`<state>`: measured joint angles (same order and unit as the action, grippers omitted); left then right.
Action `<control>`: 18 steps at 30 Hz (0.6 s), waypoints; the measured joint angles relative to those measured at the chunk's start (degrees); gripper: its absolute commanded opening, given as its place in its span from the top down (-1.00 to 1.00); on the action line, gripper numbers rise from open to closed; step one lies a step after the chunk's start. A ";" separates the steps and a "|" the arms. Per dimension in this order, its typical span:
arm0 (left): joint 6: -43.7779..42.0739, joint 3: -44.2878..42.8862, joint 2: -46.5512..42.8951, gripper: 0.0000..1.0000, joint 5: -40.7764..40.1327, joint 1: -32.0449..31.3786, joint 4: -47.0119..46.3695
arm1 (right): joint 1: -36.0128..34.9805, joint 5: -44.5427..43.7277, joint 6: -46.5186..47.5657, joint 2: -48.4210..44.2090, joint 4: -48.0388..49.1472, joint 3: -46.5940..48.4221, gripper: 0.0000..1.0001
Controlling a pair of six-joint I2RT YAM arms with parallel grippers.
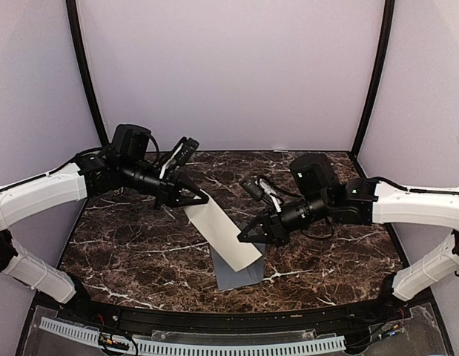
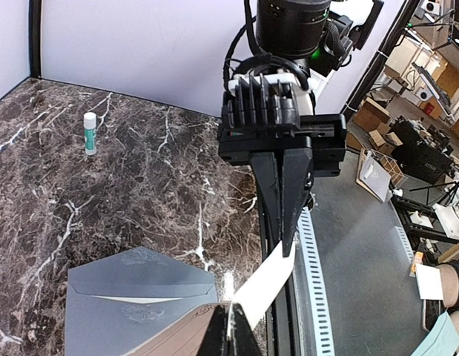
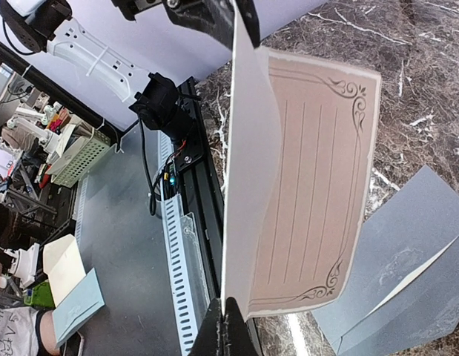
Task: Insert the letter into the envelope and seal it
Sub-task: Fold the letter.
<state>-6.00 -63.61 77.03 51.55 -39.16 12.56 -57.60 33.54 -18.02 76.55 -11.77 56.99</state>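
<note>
The left pincer and right pincer each clamp a letter edge, seemingly steadying it over the envelope beneath for insertion.

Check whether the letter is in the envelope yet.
Out. The letter is held off the table, pinched by the left gripper and right gripper at opposite ends; the envelope lies flat beneath it.

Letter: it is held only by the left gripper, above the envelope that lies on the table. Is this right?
Not quite: the letter is held by the left gripper at one end and by the right gripper at the other, as the top view shows. The rest is right: it hangs above the envelope, which lies on the table.
</note>
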 measured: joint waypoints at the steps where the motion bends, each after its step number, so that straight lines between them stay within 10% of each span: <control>1: -0.07 0.00 -0.31 1.00 -0.31 0.28 0.00 | 0.00 0.00 -0.09 -0.22 0.04 -0.33 1.00; 18: -0.59 0.00 -2.54 1.00 -5.38 3.89 -0.02 | 0.00 -1.31 -1.18 -3.82 -0.42 -3.17 1.00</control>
<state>-6.59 -63.61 74.50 46.17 -35.27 12.53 -57.60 32.23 -19.20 72.73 -12.19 53.82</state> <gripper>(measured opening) 0.005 0.003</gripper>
